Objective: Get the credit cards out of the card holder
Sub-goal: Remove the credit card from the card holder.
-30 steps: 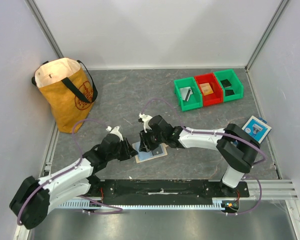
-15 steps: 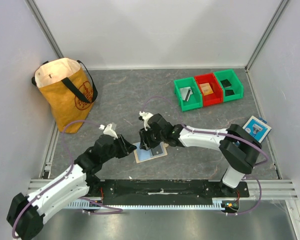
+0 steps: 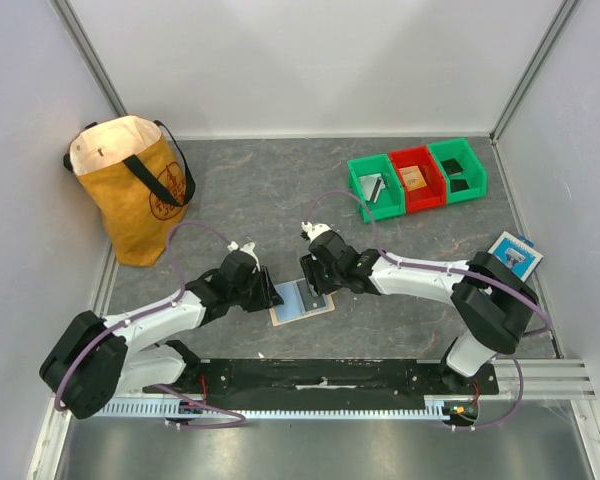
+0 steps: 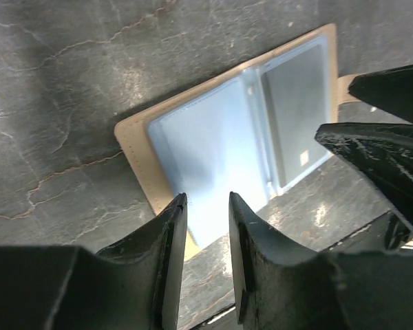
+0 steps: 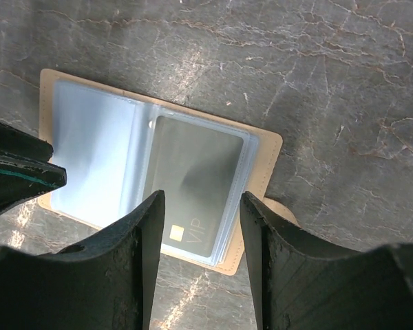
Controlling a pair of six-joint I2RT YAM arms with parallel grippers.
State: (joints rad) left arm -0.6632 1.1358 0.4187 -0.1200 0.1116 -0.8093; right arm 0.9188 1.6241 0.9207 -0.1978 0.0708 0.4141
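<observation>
The card holder point(image 3: 300, 306) lies open and flat on the grey table, tan outside with pale blue clear sleeves point(image 4: 213, 148). A dark credit card point(image 5: 193, 182) marked VIP sits inside the right-hand sleeve point(image 4: 299, 113). No other card shows. My left gripper point(image 3: 269, 292) hovers over the holder's left edge point(image 4: 206, 203), open by a narrow gap with nothing in it. My right gripper point(image 3: 317, 284) hangs over the dark card point(image 5: 201, 199), open wider and empty. The holder's small tan tab point(image 5: 283, 208) sticks out beside the right finger.
A yellow-tan tote bag point(image 3: 130, 185) stands at the back left. A green, a red and another green bin point(image 3: 415, 180) sit at the back right with small items inside. A blue-and-white packet point(image 3: 512, 255) lies by the right wall.
Both jaws have widened. My right gripper has drawn back to the right off the holder's middle, and my left arm has swung and settled at the holder's left edge. The holder stays open.
</observation>
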